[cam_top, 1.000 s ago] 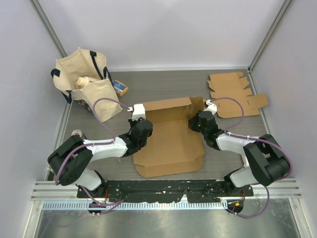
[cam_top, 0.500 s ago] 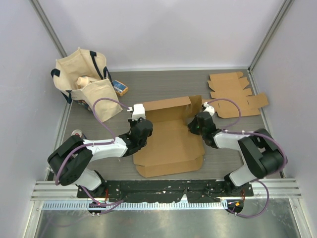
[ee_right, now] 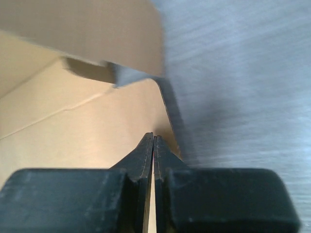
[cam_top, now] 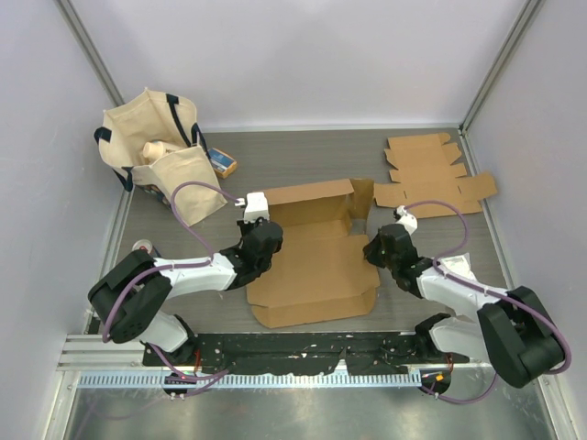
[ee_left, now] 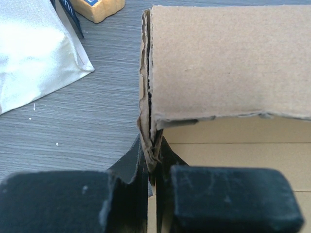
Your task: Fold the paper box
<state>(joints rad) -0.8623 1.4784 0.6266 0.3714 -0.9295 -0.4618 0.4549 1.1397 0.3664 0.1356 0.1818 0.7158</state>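
The paper box [cam_top: 316,266] lies opened out in the middle of the worktop [cam_top: 303,156]. Its near flap is flat toward me and its far wall [cam_top: 307,194] stands up. I judge the step in hand to be raising the sides to meet that wall. To do it well I would use the pinned left corner as the anchor. I would lift the right side close to its crease rather than from the free edge. I would go slowly, so the board bends on the score instead of buckling, and make sure the tab [cam_top: 364,197] at the right end finishes inside the wall.

My right pincer [ee_right: 154,140] sits low at the box's right edge with its jaws pressed together tip to tip. I see no board between them, and I cannot tell whether the tips touch the panel below. My left pincer [ee_left: 151,145] is at the wall's left corner, closed narrow on the doubled edge of board. Farther off are a cloth bag [cam_top: 151,137] on the left and spare flat cardboard [cam_top: 431,174] on the right, both well apart from the work.
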